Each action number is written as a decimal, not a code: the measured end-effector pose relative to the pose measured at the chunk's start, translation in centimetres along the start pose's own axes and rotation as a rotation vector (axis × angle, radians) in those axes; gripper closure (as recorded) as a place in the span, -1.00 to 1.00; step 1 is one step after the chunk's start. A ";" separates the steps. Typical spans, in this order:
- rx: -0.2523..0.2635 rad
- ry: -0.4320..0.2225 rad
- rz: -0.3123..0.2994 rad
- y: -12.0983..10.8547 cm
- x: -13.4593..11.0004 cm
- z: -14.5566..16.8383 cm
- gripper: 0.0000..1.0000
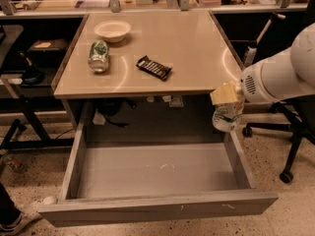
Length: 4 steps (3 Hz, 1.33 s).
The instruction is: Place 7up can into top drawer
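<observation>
- Top drawer (157, 208): stood pulled out at the front, its grey floor marked with pale scuffs.
- Gripper (228, 103): was at the right, above the drawer's right wall near the back corner, with its fingers clamped on the 7up can (225, 120).
- 7up can: hung in the air just below the table edge, not yet inside the drawer.
- Table (197, 58): tan top behind the drawer.
- Dark snack bar (154, 67): lay near the table's centre.
- Green can (99, 56): lay on its side to the left.
- White bowl (112, 30): sat just beyond the green can.
</observation>
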State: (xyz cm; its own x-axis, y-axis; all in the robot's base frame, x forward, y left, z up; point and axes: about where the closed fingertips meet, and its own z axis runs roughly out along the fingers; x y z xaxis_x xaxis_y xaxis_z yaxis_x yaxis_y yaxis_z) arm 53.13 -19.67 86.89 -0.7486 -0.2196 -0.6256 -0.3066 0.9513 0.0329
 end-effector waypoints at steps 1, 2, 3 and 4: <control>0.000 0.000 0.000 0.0 0.0 0.0 1.00; 0.006 0.011 0.061 1.0 2.2 2.1 1.00; 0.023 0.015 0.118 2.7 5.3 6.4 1.00; 0.019 0.020 0.191 4.3 7.5 9.4 1.00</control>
State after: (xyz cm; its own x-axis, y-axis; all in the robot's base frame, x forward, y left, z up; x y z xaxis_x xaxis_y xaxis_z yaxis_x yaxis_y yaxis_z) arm 51.70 -15.23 74.99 -0.8035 -0.0385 -0.5941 -0.1464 0.9800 0.1345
